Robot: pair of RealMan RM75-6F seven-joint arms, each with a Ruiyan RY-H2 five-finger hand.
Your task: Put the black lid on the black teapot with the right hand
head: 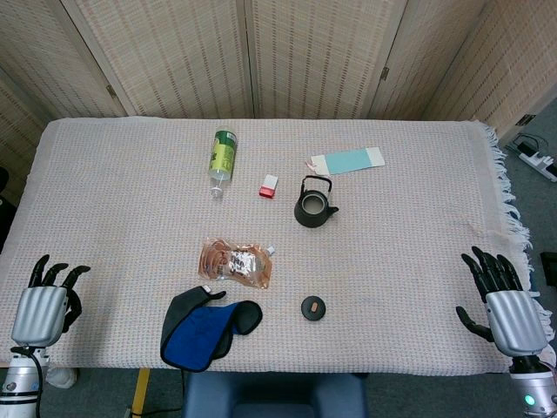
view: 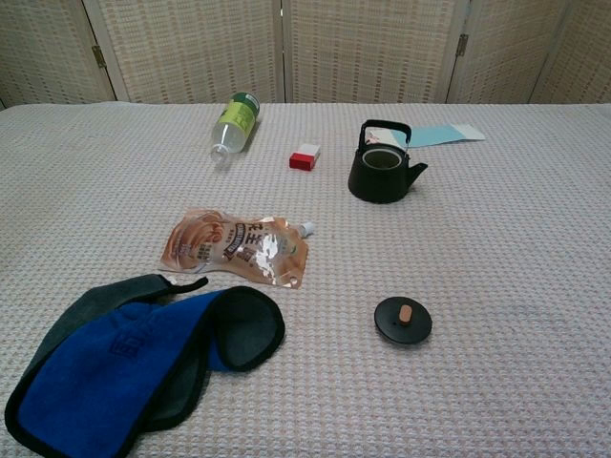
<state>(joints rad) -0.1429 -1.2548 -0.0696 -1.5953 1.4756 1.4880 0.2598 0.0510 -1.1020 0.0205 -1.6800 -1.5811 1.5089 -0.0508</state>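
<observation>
The black teapot [head: 314, 206] [view: 383, 170] stands uncovered in the middle of the table, handle raised, spout toward the right. Its black lid [head: 313, 306] [view: 402, 319], with a small tan knob, lies flat near the front edge, well short of the pot. My right hand [head: 502, 300] hovers over the table's front right corner, fingers spread and holding nothing, far from the lid. My left hand [head: 48, 298] hovers over the front left corner, fingers apart and empty. Neither hand shows in the chest view.
A blue and black cloth [head: 207, 326] [view: 134, 361] lies at the front left of the lid. A shiny snack pouch [head: 237, 262], a green bottle [head: 223, 157] on its side, a small red and white box [head: 269, 185] and a light blue card [head: 348, 160] are spread about.
</observation>
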